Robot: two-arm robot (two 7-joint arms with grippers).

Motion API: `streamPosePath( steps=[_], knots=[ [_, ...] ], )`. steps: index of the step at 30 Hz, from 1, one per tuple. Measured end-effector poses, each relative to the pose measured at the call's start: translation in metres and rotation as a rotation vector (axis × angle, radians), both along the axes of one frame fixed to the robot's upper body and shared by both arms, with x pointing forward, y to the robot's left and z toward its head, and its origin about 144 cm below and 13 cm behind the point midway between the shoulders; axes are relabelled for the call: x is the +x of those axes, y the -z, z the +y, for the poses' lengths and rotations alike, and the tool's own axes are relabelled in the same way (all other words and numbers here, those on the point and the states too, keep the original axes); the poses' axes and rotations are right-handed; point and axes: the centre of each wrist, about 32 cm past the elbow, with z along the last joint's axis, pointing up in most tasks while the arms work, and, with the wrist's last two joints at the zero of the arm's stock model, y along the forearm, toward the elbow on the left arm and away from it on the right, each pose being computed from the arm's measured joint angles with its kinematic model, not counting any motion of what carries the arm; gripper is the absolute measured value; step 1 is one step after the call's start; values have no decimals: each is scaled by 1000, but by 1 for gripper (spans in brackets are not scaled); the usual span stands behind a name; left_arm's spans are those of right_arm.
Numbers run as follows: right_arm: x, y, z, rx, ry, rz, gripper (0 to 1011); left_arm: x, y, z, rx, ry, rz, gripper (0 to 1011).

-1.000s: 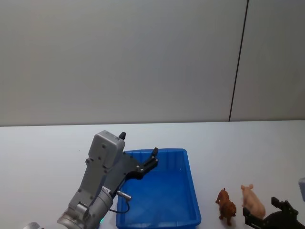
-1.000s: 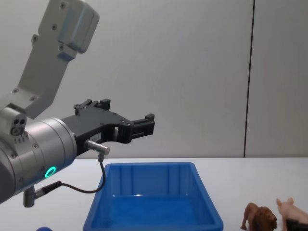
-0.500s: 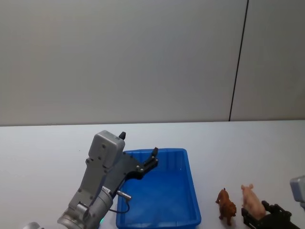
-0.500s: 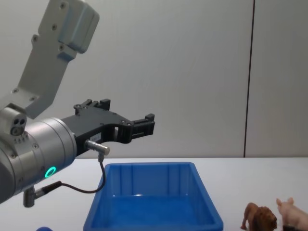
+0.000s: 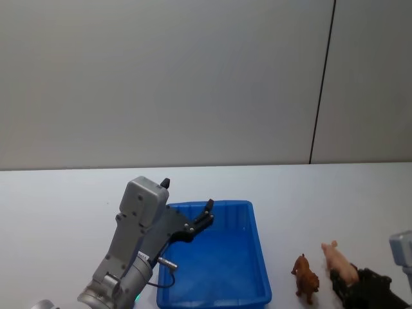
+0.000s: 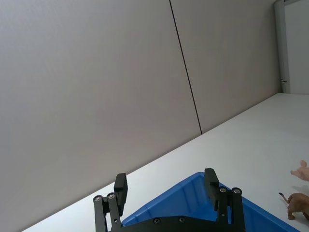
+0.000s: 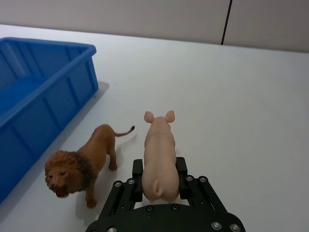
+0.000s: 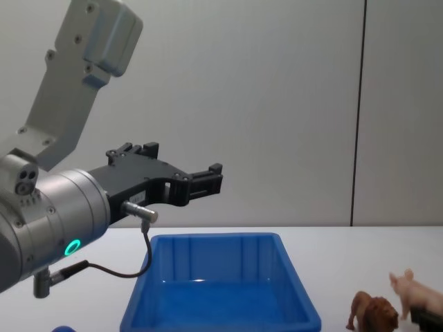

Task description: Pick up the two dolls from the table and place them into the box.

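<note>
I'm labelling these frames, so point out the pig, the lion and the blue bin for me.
pig [image 7: 159,154], right wrist view, on the middle of its back.
lion [image 7: 77,166], right wrist view, on its mane.
blue bin [image 5: 219,264], head view, on its bare floor.

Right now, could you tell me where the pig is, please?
Low on the right of the head view, the pig is gripped by the right hand, beside the lion.
</note>
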Motion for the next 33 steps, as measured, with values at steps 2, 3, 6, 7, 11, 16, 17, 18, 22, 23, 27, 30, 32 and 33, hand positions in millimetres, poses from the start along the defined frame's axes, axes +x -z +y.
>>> streamPosePath(
  steps=[2, 3, 6, 7, 11, 16, 17, 18, 22, 23, 27, 30, 32, 33],
  knots=[
    [1, -3, 1, -5, 1, -23, 380, 0, 0, 0, 0, 0, 0, 1002],
    [1, -3, 1, -5, 1, -23, 380, 0, 0, 0, 0, 0, 0, 1002],
    [3, -9, 3, -14, -3, -68, 380, 0, 0, 0, 0, 0, 0, 1002],
    [4, -11, 4, -15, -5, -75, 380, 0, 0, 0, 0, 0, 0, 1002],
    [6, -20, 7, -23, -16, -127, 380, 0, 0, 0, 0, 0, 0, 1002],
    [11, -35, 13, -27, -47, -191, 380, 0, 0, 0, 0, 0, 0, 1002],
    [12, -39, 15, -28, -61, -210, 380, 0, 0, 0, 0, 0, 0, 1002],
    [13, -42, 16, -27, -68, -218, 380, 0, 0, 0, 0, 0, 0, 1002],
    [17, -53, 22, -24, -109, -255, 380, 0, 0, 0, 0, 0, 0, 1002],
    [18, -57, 25, -22, -126, -267, 380, 0, 0, 0, 0, 0, 0, 1002],
    [22, -67, 32, -13, -174, -281, 380, 0, 0, 0, 0, 0, 0, 1002],
    [26, -73, 39, -3, -215, -280, 380, 0, 0, 0, 0, 0, 0, 1002],
    [28, -77, 44, 4, -243, -270, 380, 0, 0, 0, 0, 0, 0, 1002],
    [29, -78, 46, 7, -255, -267, 380, 0, 0, 0, 0, 0, 0, 1002]
  ],
)
